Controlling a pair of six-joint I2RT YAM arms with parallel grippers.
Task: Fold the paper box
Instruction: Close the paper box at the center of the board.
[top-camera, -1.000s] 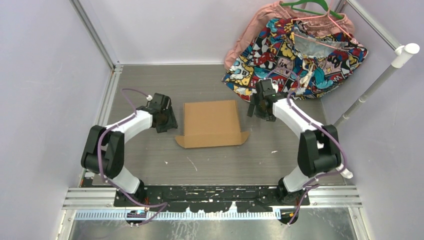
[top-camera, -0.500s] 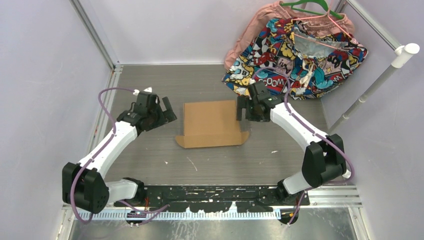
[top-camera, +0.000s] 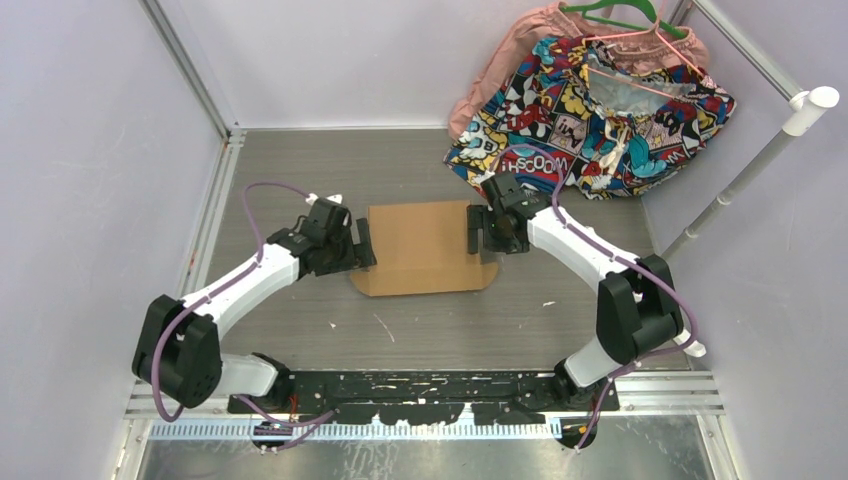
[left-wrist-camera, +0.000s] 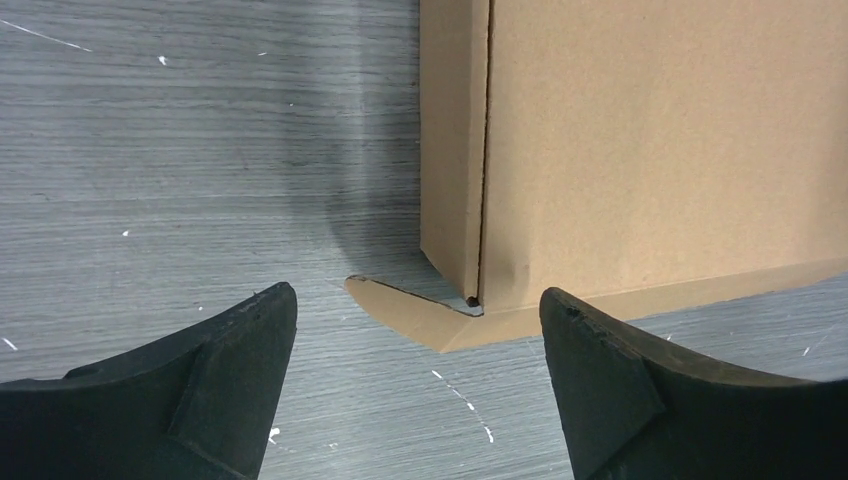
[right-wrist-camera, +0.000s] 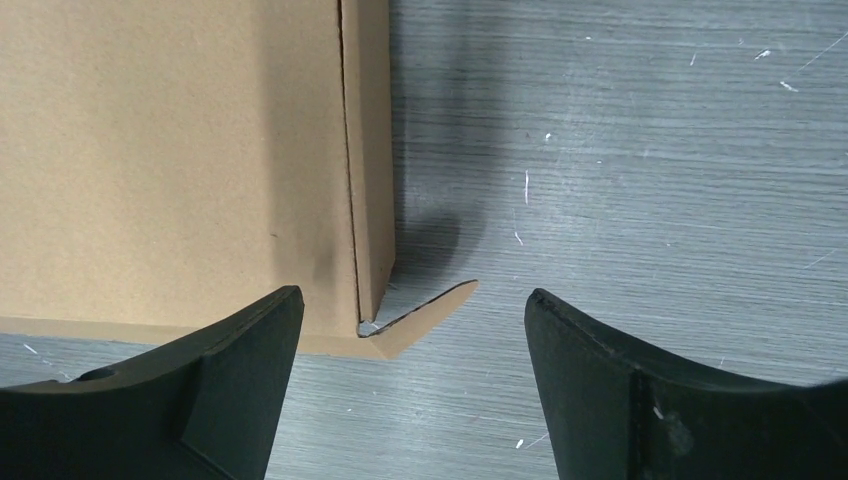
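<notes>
The paper box (top-camera: 420, 245) lies closed and flat in the middle of the grey table, plain brown cardboard with a small ear flap sticking out at each near corner. My left gripper (top-camera: 362, 246) stands open at its left side. In the left wrist view the box (left-wrist-camera: 650, 150) and its ear flap (left-wrist-camera: 410, 312) lie just ahead of the open left gripper (left-wrist-camera: 418, 293), nothing between the fingers. My right gripper (top-camera: 478, 232) is open at the box's right side. The right wrist view has the box (right-wrist-camera: 170, 150) and ear flap (right-wrist-camera: 428, 308) before the open right gripper (right-wrist-camera: 412, 294).
A comic-print cloth (top-camera: 600, 110) and a pink garment (top-camera: 500, 75) on hangers lie heaped at the back right, close behind the right arm. A white pole (top-camera: 745, 180) slants along the right wall. Metal frame rails (top-camera: 215, 200) border the table.
Both arms have swung inward from beside the box until their grippers reach its left and right edges. Both sets of jaws have opened wider.
</notes>
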